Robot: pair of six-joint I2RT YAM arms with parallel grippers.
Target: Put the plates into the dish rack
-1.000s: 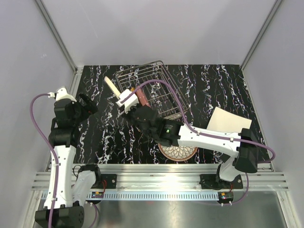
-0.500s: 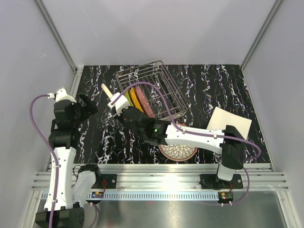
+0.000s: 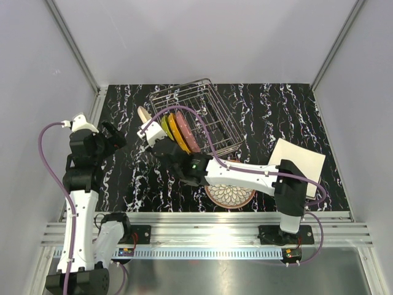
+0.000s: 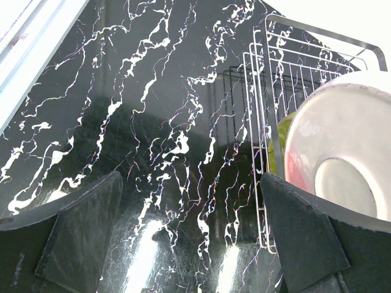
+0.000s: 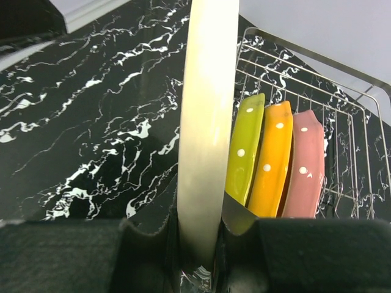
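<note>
1. We see the right gripper (image 5: 198,223) pinching the rim of a plain cream glazed plate (image 5: 204,116), one dark finger pressed against each face. The plate stands upright on its edge, a pose that suits sliding it down between wires rather than laying it flat.
2. The cream plate hangs just beside the near-left end of the dish rack (image 3: 206,82), a rectangular basket of thin silver wire. The rack stands toward the back of a black, white-veined table (image 3: 123,178). We judge the plate is not yet seated inside.
3. Three scalloped plates already stand on edge in the rack, side by side: a lime-green plate (image 5: 247,143), an orange plate (image 5: 273,152) and a pink plate (image 5: 307,162) (each shows small white dots along its rim). The held plate runs roughly parallel to them, which we read as lining it up for the slot next to the green one.
4. The left gripper (image 4: 190,183) hovers with its fingers spread wide and holds nothing. It sits well left of the rack, apparently out of the working arm's way.
5. Two more plates lie flat on the table. A brown-rimmed white petal-patterned plate (image 3: 230,196) sits partly under the right arm, and a cream square plate (image 3: 298,158) lies at the right, well apart from the rack.
</note>
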